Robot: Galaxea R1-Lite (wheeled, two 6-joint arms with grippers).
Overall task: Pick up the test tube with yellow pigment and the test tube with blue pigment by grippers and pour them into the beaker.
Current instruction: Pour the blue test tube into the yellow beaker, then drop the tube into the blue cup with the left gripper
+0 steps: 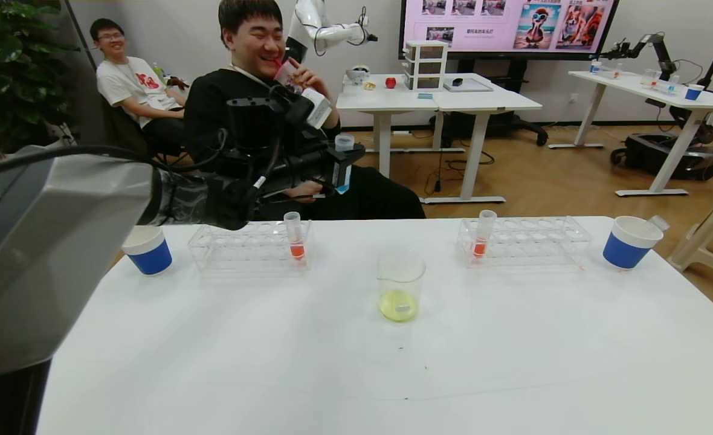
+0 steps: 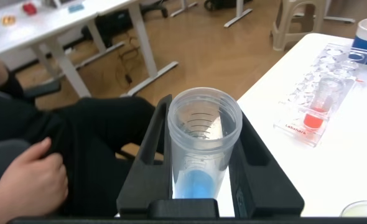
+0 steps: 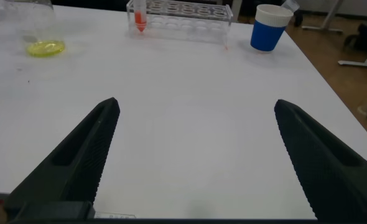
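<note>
The left gripper (image 1: 339,164), raised above the table's (image 1: 356,362) far edge, clamps the test tube with blue pigment (image 2: 201,149) upright between its fingers (image 2: 147,163), open mouth up. The tube looks light, slick and thin-walled, so a firm hold at mid-length suits it. The beaker (image 1: 400,285), holding yellow liquid, stands below and to the right of those fingers. The right gripper (image 3: 193,158) hovers low over the table, spread wide and empty.
</note>
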